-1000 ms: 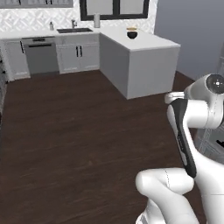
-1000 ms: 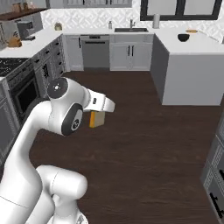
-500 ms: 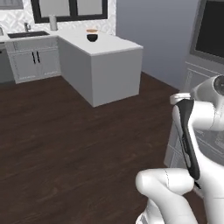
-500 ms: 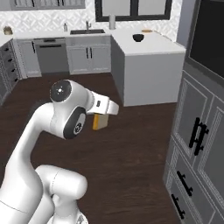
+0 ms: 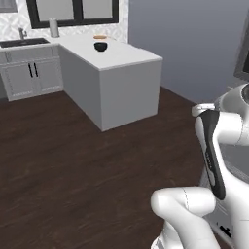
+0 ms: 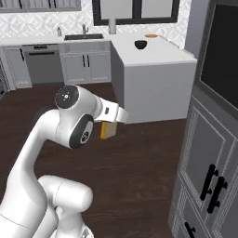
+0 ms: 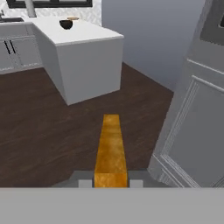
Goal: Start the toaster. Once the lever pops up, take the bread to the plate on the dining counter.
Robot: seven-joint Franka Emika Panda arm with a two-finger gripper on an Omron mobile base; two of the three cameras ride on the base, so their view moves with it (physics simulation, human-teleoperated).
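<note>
The floor (image 5: 73, 160) is showing dark wood planks with a low sheen. The counter (image 5: 116, 56) is looking smooth, matt white stone. The cabinets (image 6: 209, 153) are appearing grey, painted and matt. The bread (image 7: 111, 148) is showing a golden, slightly rough crust. The bowl (image 6: 141, 44) is looking glossy black.

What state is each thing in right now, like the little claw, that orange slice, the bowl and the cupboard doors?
claw: shut on the bread.
bread: held edge-on, off every surface, above the dark floor.
black bowl: upright on the white counter.
plate: lying flat on the counter, behind the bowl; too small to tell more.
cabinet doors under the sink: closed.
tall grey cabinet doors: closed.
</note>
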